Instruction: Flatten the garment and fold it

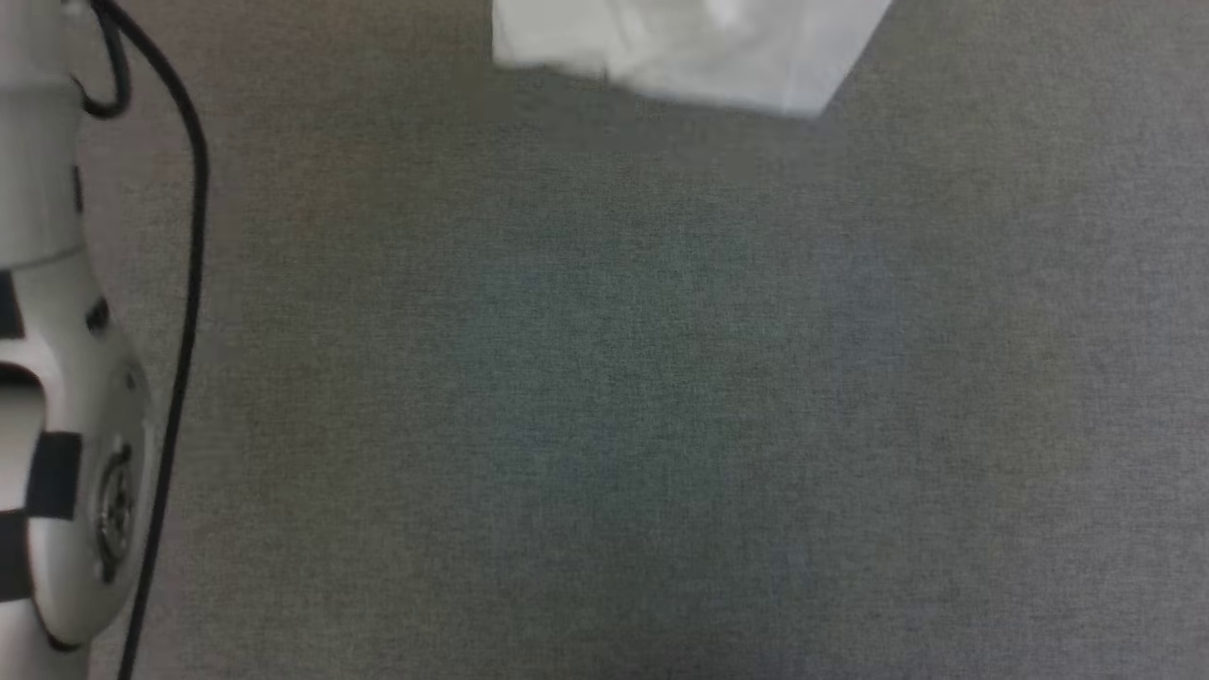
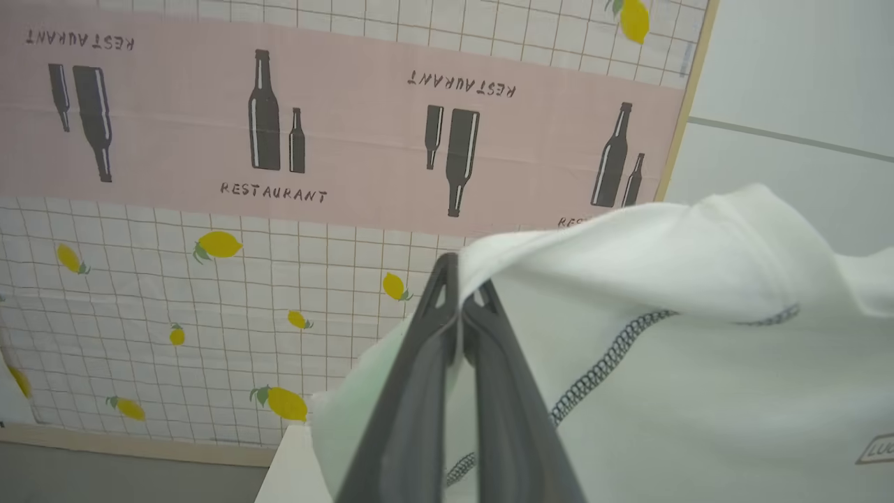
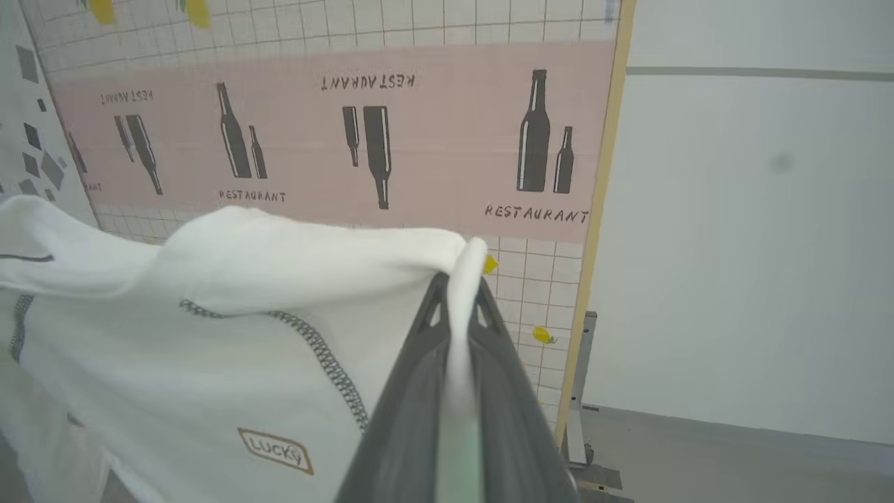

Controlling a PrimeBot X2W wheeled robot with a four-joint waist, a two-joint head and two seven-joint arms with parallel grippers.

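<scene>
Holding shirt (image 3: 209, 349) up in the air, pinched tight at both top ends by left pincer (image 2: 459, 281) and right pincer (image 3: 457, 281); could slip loose and fall crumpled if swung down too fast.

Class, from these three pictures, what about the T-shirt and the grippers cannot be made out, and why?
- Head view: most of the T-shirt is cut off by the top edge; the rest is blurred.
- Left wrist view: the patch is cut by the right edge; the left gripper hides cloth behind it.
- Right wrist view: the right gripper hides cloth behind it; the bottom edge cuts the T-shirt off.
</scene>
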